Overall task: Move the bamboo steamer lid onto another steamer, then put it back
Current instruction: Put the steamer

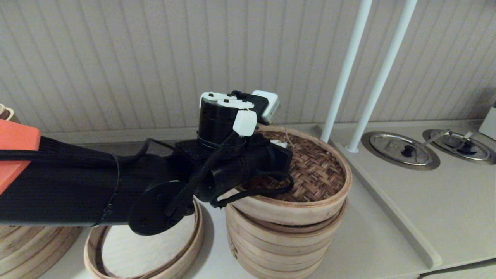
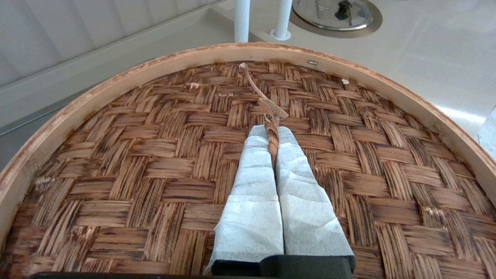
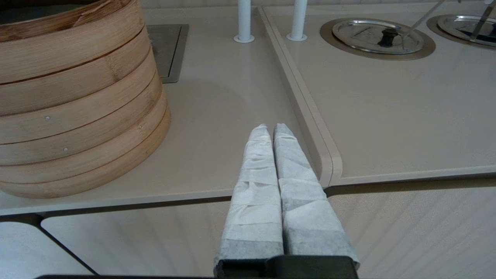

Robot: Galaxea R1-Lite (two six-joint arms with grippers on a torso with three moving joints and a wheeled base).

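Observation:
The bamboo steamer lid (image 1: 317,170), brown woven top with a pale rim, hangs just above the tall multi-tier stack (image 1: 279,244), slightly askew. My left arm reaches over it from the left. In the left wrist view my left gripper (image 2: 272,131) is shut on the lid's string loop (image 2: 272,137) at the middle of the weave (image 2: 155,162). The other steamer (image 1: 143,248), a low ring lined with white cloth, stands left of the stack, partly under the arm. My right gripper (image 3: 270,130) is shut on nothing, low by the counter's front edge, right of the stack (image 3: 77,108).
Two white poles (image 1: 345,73) rise behind the stack on the right. Beyond a raised ridge (image 1: 387,205) the counter holds two round steel covers (image 1: 401,149) (image 1: 461,145). Another large bamboo steamer (image 1: 35,248) sits at the far left. A ribbed wall closes the back.

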